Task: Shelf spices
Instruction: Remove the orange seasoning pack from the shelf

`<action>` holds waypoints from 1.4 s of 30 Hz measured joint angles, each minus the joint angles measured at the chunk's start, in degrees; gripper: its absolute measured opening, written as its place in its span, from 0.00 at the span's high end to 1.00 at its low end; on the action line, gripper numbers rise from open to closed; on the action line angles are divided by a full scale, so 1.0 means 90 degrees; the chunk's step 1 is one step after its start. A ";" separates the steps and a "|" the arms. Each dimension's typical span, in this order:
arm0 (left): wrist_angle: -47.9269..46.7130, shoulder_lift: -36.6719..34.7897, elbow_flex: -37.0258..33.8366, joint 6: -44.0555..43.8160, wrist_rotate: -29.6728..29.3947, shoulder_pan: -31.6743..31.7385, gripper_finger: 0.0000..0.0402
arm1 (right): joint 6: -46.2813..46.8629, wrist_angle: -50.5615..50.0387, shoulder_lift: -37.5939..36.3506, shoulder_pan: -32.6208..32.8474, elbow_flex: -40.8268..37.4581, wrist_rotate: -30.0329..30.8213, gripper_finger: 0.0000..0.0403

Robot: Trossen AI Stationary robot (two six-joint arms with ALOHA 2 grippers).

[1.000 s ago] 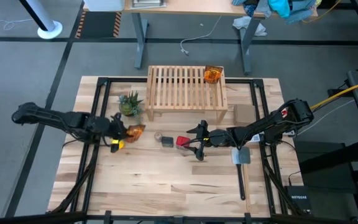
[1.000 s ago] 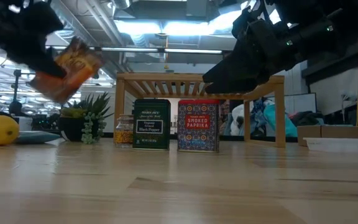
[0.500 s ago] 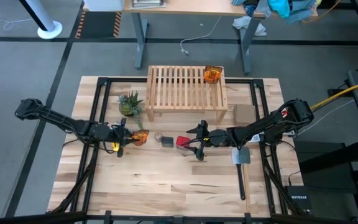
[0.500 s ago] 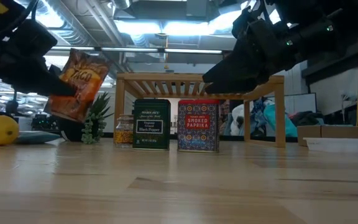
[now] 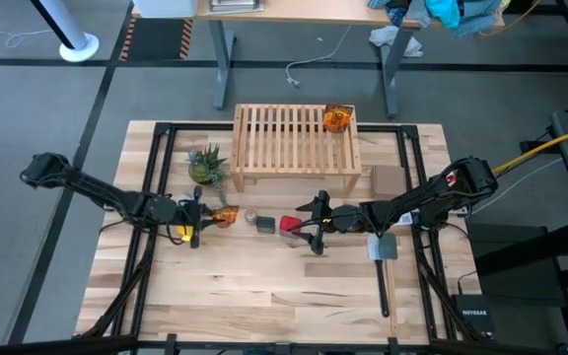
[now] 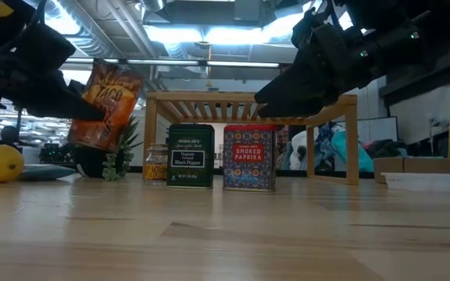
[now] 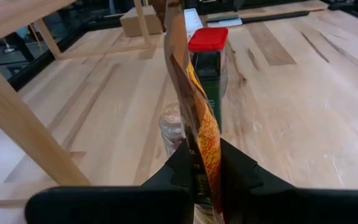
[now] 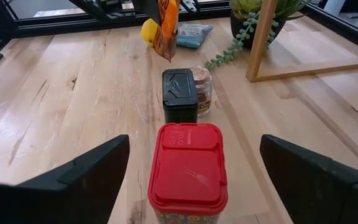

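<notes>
Packet aloft, tin waiting

Left gripper point(image 5: 203, 216) clamped on orange packet point(image 5: 223, 216), lifted off the counter point(image 5: 264, 296) at 7 o'clock from the shelf point(image 5: 294, 138). Right gripper point(image 8: 188, 163) spread wide above the red tin point(image 5: 289, 224), not yet closing. Next, probably: set packet down on the counter, near the plant.

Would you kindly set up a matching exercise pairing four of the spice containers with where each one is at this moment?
Things:
1. orange packet with the taco label
2. second orange packet
3. red tin
4. tiny clear jar

Places:
A. on the shelf, at its right end
B. on the table below the open fingers of the right gripper
C. pinched in the left gripper, off the table
D. on the table beside the dark grey box

Pairs: 1-C, 2-A, 3-B, 4-D
</notes>
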 joint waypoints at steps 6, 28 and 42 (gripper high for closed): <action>0.0539 0.0702 -0.0002 0.0000 0.0000 0.0000 0.93 | 0.0000 0.0000 0.0000 0.0000 0.0000 0.0000 0.09; 0.1990 0.2819 -0.0005 -0.0192 -0.0017 0.0000 0.91 | -0.0002 -0.0007 0.0000 0.0000 0.0000 0.0000 0.09; 0.1937 0.2966 -0.0005 -0.0466 -0.0005 0.0000 0.85 | -0.0002 -0.0007 0.0000 0.0000 0.0000 0.0000 0.09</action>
